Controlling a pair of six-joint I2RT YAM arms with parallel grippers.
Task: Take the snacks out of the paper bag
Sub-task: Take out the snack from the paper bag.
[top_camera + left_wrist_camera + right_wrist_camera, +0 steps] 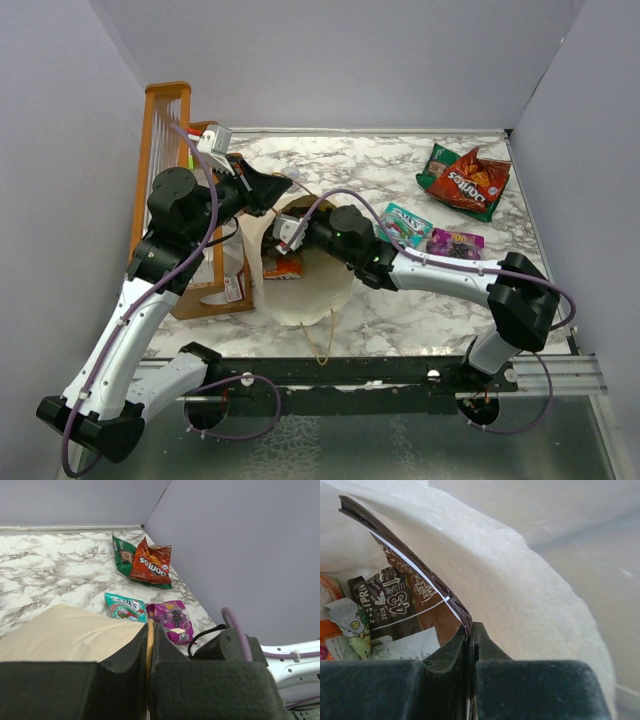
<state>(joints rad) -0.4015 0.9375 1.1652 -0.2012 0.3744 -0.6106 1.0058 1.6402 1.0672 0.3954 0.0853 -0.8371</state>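
The cream paper bag (305,290) lies mid-table with its mouth held up. My left gripper (262,190) is shut on the bag's tan handle (148,642) at the rim, with the bag's side (65,632) just below it. My right gripper (283,237) reaches into the bag and is shut (471,628) on the top edge of a brown chip bag (402,605). More packets (335,625) lie deeper inside, and an orange one (285,266) shows at the mouth. Out on the table lie a green bag (438,158), an orange-red chip bag (472,185), a teal-pink packet (408,222) and a purple pouch (457,243).
An orange-framed wooden rack (165,150) stands at the back left, close behind my left arm. Grey walls close in the marble table (340,165) on three sides. The bag's other handle (322,345) hangs over the near table edge.
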